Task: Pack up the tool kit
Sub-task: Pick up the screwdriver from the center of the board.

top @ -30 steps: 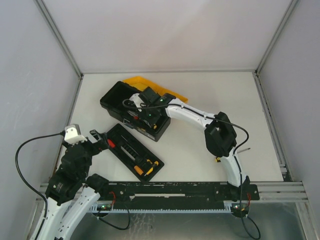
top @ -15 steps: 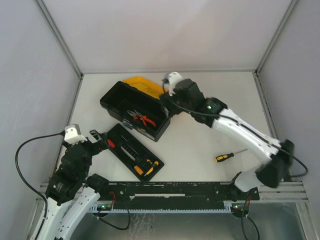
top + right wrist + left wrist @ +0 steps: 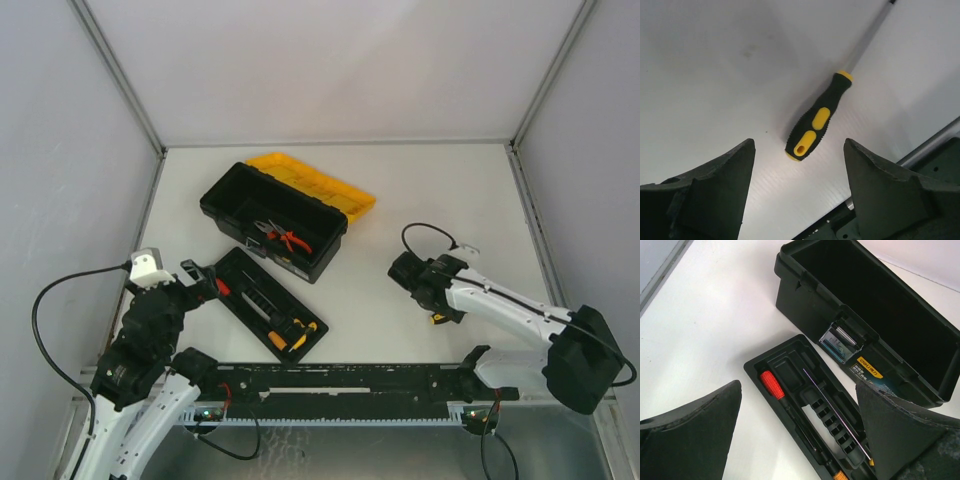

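The black toolbox (image 3: 240, 200) stands open at the back left, its yellow lid (image 3: 320, 186) folded back and orange-handled pliers (image 3: 285, 238) lying inside. Its black inner tray (image 3: 268, 302) lies on the table in front of it, holding screwdrivers. In the left wrist view the tray (image 3: 790, 357) shows a red-handled screwdriver (image 3: 771, 385), and the toolbox (image 3: 805, 295) with its latch (image 3: 840, 340) lies beyond. My left gripper (image 3: 797, 440) hangs open above the tray. My right gripper (image 3: 797, 190) is open just above a black-and-yellow-handled screwdriver (image 3: 817, 120) lying on the table, touching nothing.
A metal rail (image 3: 350, 378) runs along the table's near edge, close in front of the loose screwdriver (image 3: 438, 318). Grey walls close in the table on the left, back and right.
My right arm left the pliers in the toolbox, swung right and toward the near edge, and came down over the loose screwdriver with its jaws opening wider. The left arm has not moved.
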